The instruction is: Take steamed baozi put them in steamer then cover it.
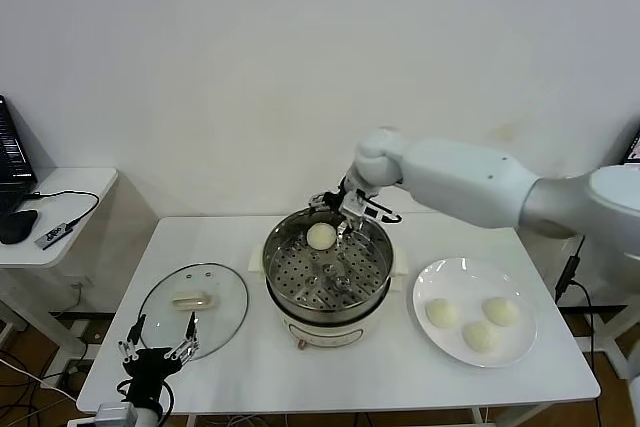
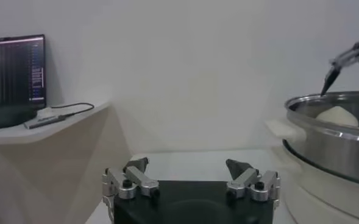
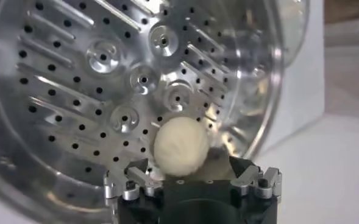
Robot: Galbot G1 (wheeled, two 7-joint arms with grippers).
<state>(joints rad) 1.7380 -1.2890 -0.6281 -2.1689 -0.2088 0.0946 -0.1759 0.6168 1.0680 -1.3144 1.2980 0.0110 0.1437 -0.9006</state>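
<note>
One baozi [image 1: 321, 236] upright in steamer [image 1: 290, 287] beneath spread-open right tool [image 1: 349, 217]; left tool [image 1: 157, 340] open.

Right pincer [image 1: 352, 219] blocks steamer [image 1: 327, 272]; front half open.

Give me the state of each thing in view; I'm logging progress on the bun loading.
Round stainless-steel perforated steamer: uncovered, one bun inside.
Cream-white bun in steamer: lying on the perforated floor between the open fingers.
Three cream-white buns on the flat white plate: untouched.
Clear glass lid: flat on the table, off the steamer.
Right gripper: open, over the steamer's far rim.
Left gripper: open, idle near the lid.
</note>
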